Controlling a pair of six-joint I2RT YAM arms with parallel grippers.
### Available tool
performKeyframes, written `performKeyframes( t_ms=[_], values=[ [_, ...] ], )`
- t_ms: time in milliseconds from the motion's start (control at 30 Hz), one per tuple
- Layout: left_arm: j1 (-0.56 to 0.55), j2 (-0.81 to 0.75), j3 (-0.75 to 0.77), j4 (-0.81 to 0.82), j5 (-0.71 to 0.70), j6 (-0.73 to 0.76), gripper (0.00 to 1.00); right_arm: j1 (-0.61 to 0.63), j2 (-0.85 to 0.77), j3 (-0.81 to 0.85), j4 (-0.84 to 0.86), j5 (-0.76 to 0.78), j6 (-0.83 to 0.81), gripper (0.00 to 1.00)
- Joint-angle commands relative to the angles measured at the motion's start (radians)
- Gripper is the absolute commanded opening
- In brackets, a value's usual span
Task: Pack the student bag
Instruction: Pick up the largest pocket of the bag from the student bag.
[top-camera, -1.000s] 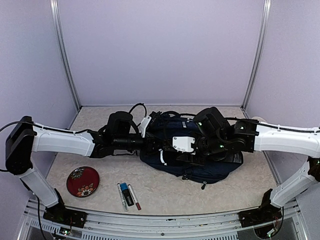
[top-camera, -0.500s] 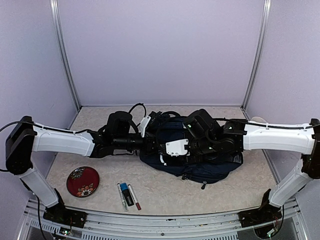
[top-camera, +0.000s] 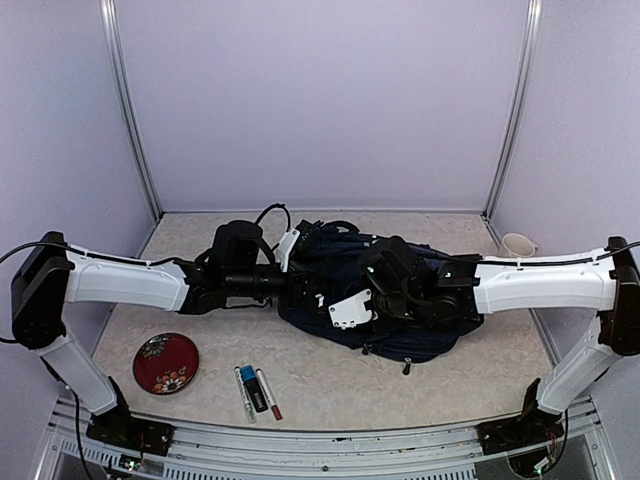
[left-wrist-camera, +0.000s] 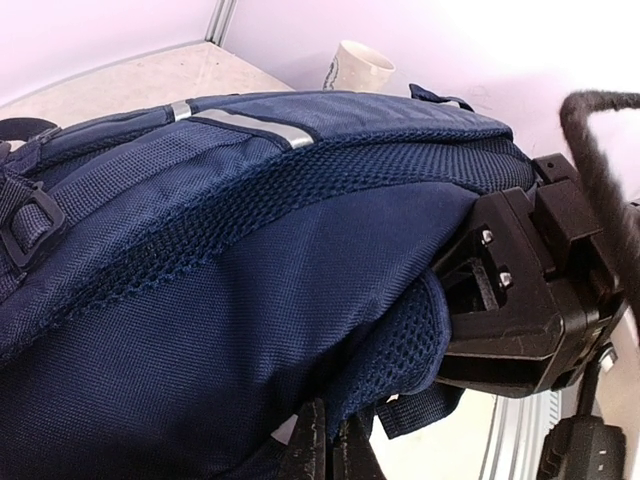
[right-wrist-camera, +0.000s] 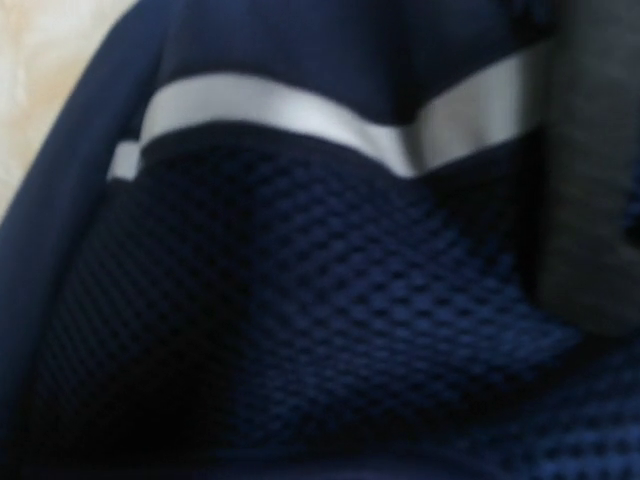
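On the pale mottled worktop (top-camera: 330, 385), lilac walls on three sides.

Largest item: the student bag (top-camera: 420, 343). It lies flat at mid-worktop, a little toward the back wall, between the two arms. Navy fabric, dark straps (top-camera: 330, 228) looped at its far edge. Left wrist view has it close: navy weave, a mesh-padded band, a thin grey stripe along the top seam, a black buckle (left-wrist-camera: 25, 225) at left. Right wrist view is filled with blurred navy mesh crossed by a white stripe.

From the left the left arm (top-camera: 120, 283) reaches in, low and nearly level. From the right the right arm (top-camera: 540, 285) does the same. Both end at the bag.

At the bag's left edge, the left hand (top-camera: 303, 286): fingers fully closed, tips together right under a mesh pad. Whether any fabric is nipped between them, cannot tell.

Against the bag's near-left part, the right hand (left-wrist-camera: 465, 290): black body pressed up to the fabric below the mesh band. Its fingers are slightly parted and closing; whether it has hold of anything, cannot tell.

Front left, a red plate (top-camera: 165, 362) with a flower pattern, well apart from the bag.

Back right corner, a pale cup (top-camera: 517, 244), upright, near the wall.

Near the front edge, three pen-like sticks (top-camera: 256, 390) side by side, just right of the plate. The middle one has a blue part, the right one a red tip.
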Motion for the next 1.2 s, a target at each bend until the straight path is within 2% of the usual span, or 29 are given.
performKeyframes(
  t_ms=[0, 167, 233, 300, 433, 700, 867, 1000, 1167],
  values=[
    [0.017, -0.028, 0.042, 0.055, 0.058, 0.016, 0.00, -0.045, -0.009, -0.069, 0.073, 0.241, -0.152, 0.29],
    [0.014, -0.031, 0.044, 0.054, 0.064, 0.021, 0.00, -0.044, 0.016, -0.093, 0.173, 0.277, -0.271, 0.27],
    [0.014, -0.034, 0.045, 0.049, 0.064, 0.026, 0.00, -0.044, 0.033, -0.097, 0.193, 0.300, -0.292, 0.21],
    [0.016, -0.038, 0.045, 0.048, 0.066, 0.030, 0.00, -0.045, 0.037, -0.097, 0.196, 0.314, -0.299, 0.11],
    [0.042, -0.054, 0.042, 0.046, 0.057, 0.023, 0.00, -0.044, 0.016, -0.083, 0.065, 0.306, -0.212, 0.02],
    [0.085, -0.095, -0.014, 0.076, 0.052, -0.020, 0.00, -0.029, -0.113, -0.183, -0.098, 0.300, 0.004, 0.05],
    [0.079, -0.093, -0.013, 0.075, 0.037, -0.028, 0.00, 0.026, -0.133, -0.208, -0.105, 0.271, 0.127, 0.13],
    [0.042, -0.084, -0.023, 0.094, 0.013, -0.032, 0.00, 0.083, -0.130, -0.106, -0.146, 0.116, 0.464, 0.18],
    [0.002, -0.062, -0.023, 0.125, -0.003, -0.034, 0.00, 0.084, -0.161, -0.040, -0.097, -0.021, 1.008, 0.21]
  ],
)
